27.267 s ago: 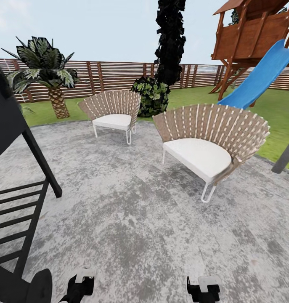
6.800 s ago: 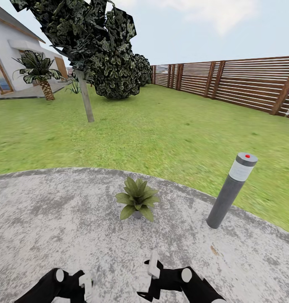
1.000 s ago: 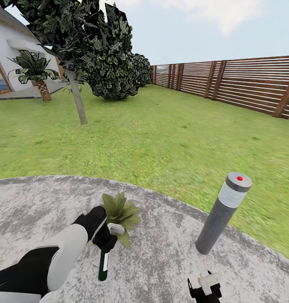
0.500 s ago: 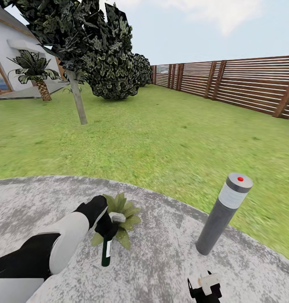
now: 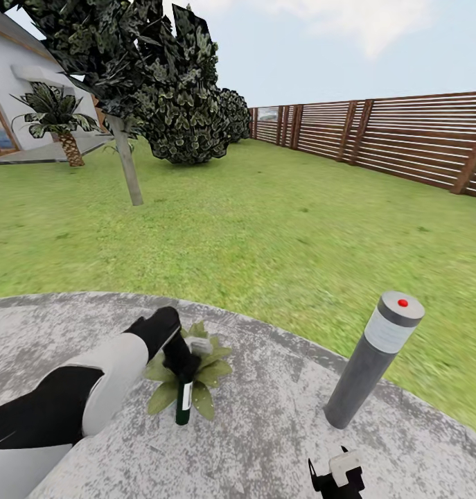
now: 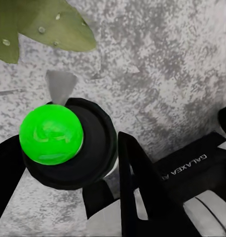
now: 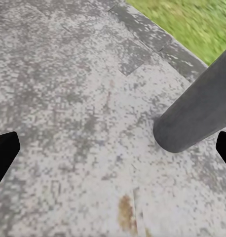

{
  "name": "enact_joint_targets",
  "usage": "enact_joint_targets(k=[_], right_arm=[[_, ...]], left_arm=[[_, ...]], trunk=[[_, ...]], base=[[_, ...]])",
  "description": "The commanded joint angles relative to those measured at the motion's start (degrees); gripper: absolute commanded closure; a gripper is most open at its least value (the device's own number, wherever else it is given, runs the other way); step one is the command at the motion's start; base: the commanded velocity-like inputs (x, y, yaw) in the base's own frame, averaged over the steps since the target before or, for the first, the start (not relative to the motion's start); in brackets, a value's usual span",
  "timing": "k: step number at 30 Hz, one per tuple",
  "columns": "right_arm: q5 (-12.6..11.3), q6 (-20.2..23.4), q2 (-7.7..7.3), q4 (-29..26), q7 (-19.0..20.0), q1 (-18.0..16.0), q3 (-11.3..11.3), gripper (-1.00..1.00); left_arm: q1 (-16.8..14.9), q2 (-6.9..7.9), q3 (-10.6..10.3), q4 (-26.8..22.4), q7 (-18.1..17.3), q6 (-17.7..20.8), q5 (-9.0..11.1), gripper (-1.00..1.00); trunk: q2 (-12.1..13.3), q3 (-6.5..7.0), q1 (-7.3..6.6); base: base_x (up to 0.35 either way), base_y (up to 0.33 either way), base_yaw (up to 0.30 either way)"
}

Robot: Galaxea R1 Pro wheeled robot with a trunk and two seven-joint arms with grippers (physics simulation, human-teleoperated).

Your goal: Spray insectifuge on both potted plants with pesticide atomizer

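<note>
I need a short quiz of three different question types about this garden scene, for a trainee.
1. True or false: the left gripper holds the pesticide atomizer above the potted plant.
2. What stands on the stone patio to the right of the plant?
A. a chair
B. a grey bollard lamp
C. a slide
3. Fill in: in the right wrist view, the ground under the right gripper is ____ .

Key: 1 true; 2 B; 3 grey stone paving
</note>
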Motion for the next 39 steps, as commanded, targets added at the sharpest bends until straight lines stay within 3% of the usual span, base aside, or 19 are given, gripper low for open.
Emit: enact_joint_targets(k=[1, 3, 5, 9, 12, 15, 28, 32, 35, 39], right_arm=[[0.6, -0.1, 0.00, 0.1, -0.5, 0.0, -0.1, -1.00], [0.6, -0.1, 0.00, 0.1, -0.5, 0.0, -0.1, -1.00], [0.6, -0.1, 0.00, 0.1, -0.5, 0.0, -0.1, -1.00], [0.6, -0.1, 0.00, 0.1, -0.5, 0.0, -0.1, -1.00], [0.6, -0.1, 0.05, 0.1, -0.5, 0.0, -0.1, -1.00], [0.6, -0.1, 0.08, 0.1, -0.5, 0.0, -0.1, -1.00], [0.6, -0.1, 0.18, 0.1, -0.5, 0.0, -0.1, -1.00], [0.6, -0.1, 0.15, 0.1, -0.5, 0.0, -0.1, -1.00], [0.6, -0.1, 0.17, 0.1, -0.5, 0.0, -0.1, -1.00], [0.6, -0.1, 0.18, 0.1, -0.5, 0.0, -0.1, -1.00]], left_arm=[[0.0, 0.03, -3.2, -0.1, -3.1, 0.1, -0.4, 1.00], [0.2, 0.15, -7.3, -0.2, -6.2, 0.1, -0.3, 1.00], [0.4, 0.40, -10.1, -0.1, -8.5, 0.1, -0.3, 1.00], [0.9, 2.35, -11.7, -0.1, -10.4, -0.2, -0.4, 1.00], [1.6, 5.09, -12.0, -0.1, -10.7, -0.4, -0.4, 1.00], [1.8, 5.98, -11.9, -0.1, -10.7, -0.5, -0.4, 1.00], [3.7, 4.98, -11.1, -0.9, -10.7, -0.1, -0.3, 1.00], [7.3, 3.42, -11.0, -1.3, -9.9, -0.4, -0.3, 1.00], [8.2, 3.17, -10.6, -1.5, -8.1, -0.5, -0.2, 1.00], [8.3, 3.09, -9.8, -8.3, -7.5, -0.2, -0.1, 1.00]], trunk=[[0.0, -0.05, -0.01], [0.0, -0.05, -0.01], [0.0, -0.05, -0.01], [0.0, -0.05, -0.01], [0.0, -0.05, -0.01], [0.0, -0.05, -0.01], [0.0, -0.05, -0.01], [0.0, -0.05, -0.01], [0.0, -0.05, -0.01], [0.0, -0.05, -0.01]], base=[[0.000, 0.000, 0.000], [0.000, 0.000, 0.000], [0.000, 0.000, 0.000], [0.000, 0.000, 0.000], [0.000, 0.000, 0.000], [0.000, 0.000, 0.000], [0.000, 0.000, 0.199], [0.000, 0.000, 0.010], [0.000, 0.000, 0.000], [0.000, 0.000, 0.000]])
